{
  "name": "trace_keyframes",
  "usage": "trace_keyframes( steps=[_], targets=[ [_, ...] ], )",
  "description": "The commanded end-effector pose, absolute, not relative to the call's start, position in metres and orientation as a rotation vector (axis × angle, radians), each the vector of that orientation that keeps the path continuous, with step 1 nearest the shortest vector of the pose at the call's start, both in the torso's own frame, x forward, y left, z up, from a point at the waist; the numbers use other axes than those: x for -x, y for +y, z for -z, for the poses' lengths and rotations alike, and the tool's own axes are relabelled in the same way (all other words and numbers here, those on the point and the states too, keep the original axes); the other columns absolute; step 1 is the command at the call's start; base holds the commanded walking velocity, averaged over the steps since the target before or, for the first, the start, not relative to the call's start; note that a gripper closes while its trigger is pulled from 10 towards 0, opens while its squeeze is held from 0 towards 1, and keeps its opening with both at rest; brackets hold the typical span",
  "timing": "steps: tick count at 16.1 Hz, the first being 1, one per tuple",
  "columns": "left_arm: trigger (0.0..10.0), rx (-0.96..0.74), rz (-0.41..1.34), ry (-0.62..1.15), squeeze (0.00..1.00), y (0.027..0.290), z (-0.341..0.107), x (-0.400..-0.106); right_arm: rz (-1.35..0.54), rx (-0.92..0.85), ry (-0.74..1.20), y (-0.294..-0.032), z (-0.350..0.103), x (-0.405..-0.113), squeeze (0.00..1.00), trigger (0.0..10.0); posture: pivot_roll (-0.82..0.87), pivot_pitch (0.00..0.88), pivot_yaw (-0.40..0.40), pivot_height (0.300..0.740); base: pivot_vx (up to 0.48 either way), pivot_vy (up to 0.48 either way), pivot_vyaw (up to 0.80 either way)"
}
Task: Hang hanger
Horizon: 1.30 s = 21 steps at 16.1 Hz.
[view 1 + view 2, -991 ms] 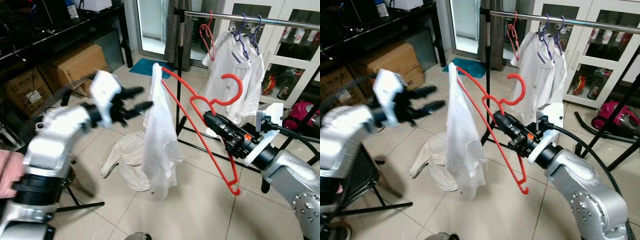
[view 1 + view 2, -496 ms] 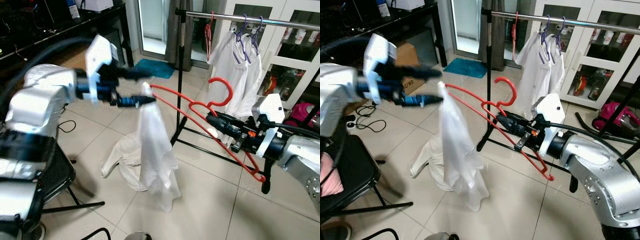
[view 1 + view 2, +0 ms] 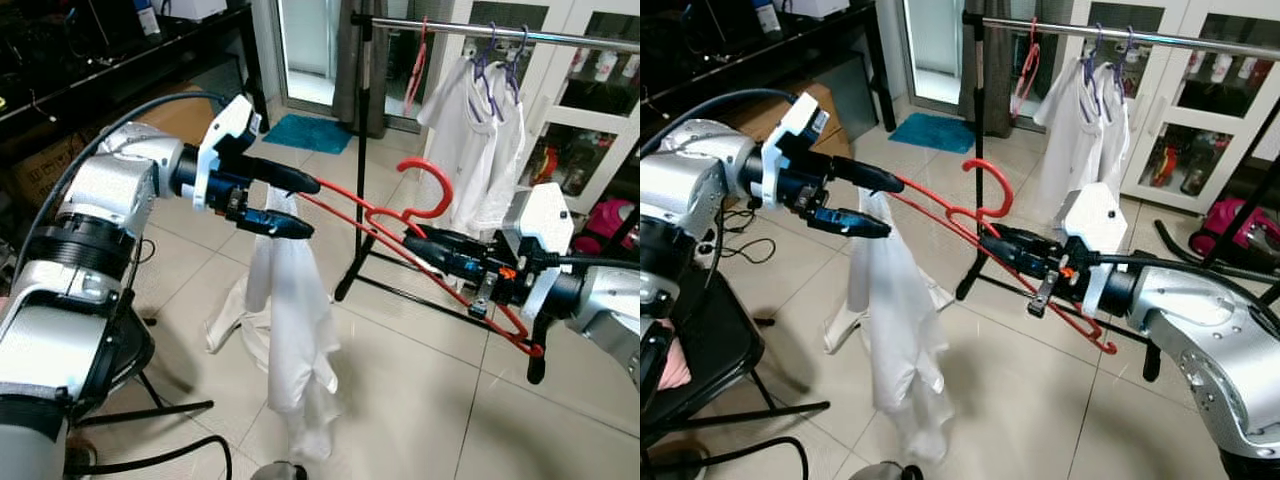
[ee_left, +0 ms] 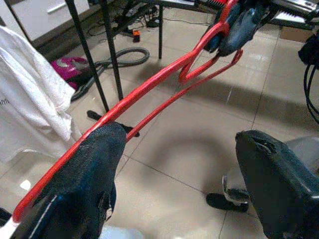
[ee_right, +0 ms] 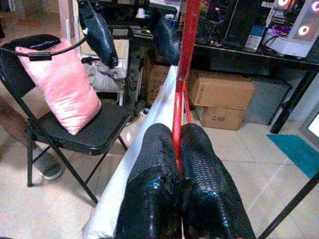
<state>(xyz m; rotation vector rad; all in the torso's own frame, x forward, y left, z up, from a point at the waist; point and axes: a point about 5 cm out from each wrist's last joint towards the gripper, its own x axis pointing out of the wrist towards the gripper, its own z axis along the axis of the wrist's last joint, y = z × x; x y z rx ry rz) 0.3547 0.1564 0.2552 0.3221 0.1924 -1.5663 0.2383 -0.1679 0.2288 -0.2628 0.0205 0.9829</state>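
- The right gripper [image 3: 415, 238] is closed on the red hanger [image 3: 390, 215], its two black fingers [image 5: 199, 164] pinched together on the wire just below the hook.
- From that gripper the hanger stretches out level across the space between the two arms, with its hook curling upward just above the gripper's tip and its other shoulder running back under the right wrist.
- The left gripper [image 3: 298, 207] is at the hanger's far end, its fingers spread wide apart.
- One left finger [image 4: 82, 184] lies against the red wire at that end; the other finger is well apart from it, out to the side.
- A white shirt [image 3: 290, 310] hangs from the hanger's end right at the left gripper, draping straight down toward the tiled floor [image 3: 400, 420].
- Beyond the right gripper, higher and farther from the robot, runs the metal rail [image 3: 470, 30] of a clothes rack.
- On that rail hang two white shirts on purple hangers [image 3: 500, 55] and a bare red hanger [image 3: 413, 65]; the held hanger is well apart from the rail.
- Below the left arm stands a black chair [image 5: 75, 129] with a pink cushion [image 5: 60, 79] on its seat.
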Motion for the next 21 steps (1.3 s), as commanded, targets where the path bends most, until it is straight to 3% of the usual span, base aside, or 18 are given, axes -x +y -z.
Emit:
trace_keyframes(
  steps=[1, 10, 15, 21],
  targets=[
    [10.0, -0.371, 1.576, 0.168, 0.0, 0.152, -0.265, -0.359, -1.061, 0.311, -0.019, -0.158, -0.235, -0.229, 0.0, 10.0, 0.06, 0.048, 0.135, 0.74, 0.0, 0.0, 0.0],
    [10.0, -0.303, 1.629, -0.081, 0.0, 0.13, -0.288, -0.345, -0.901, 0.243, 0.066, -0.162, -0.213, -0.243, 0.0, 10.0, 0.06, 0.03, 0.105, 0.74, 0.0, 0.0, 0.0],
    [10.0, -0.326, 1.501, -0.065, 0.0, 0.142, -0.263, -0.316, -0.808, 0.165, 0.096, -0.159, -0.198, -0.247, 0.0, 10.0, 0.07, 0.0, 0.098, 0.74, 0.0, 0.0, 0.0],
    [10.0, -0.424, 1.472, -0.05, 0.0, 0.152, -0.267, -0.319, -0.962, 0.228, 0.079, -0.151, -0.201, -0.241, 0.0, 10.0, 0.08, 0.0, 0.081, 0.74, 0.0, 0.0, 0.0]
  ],
)
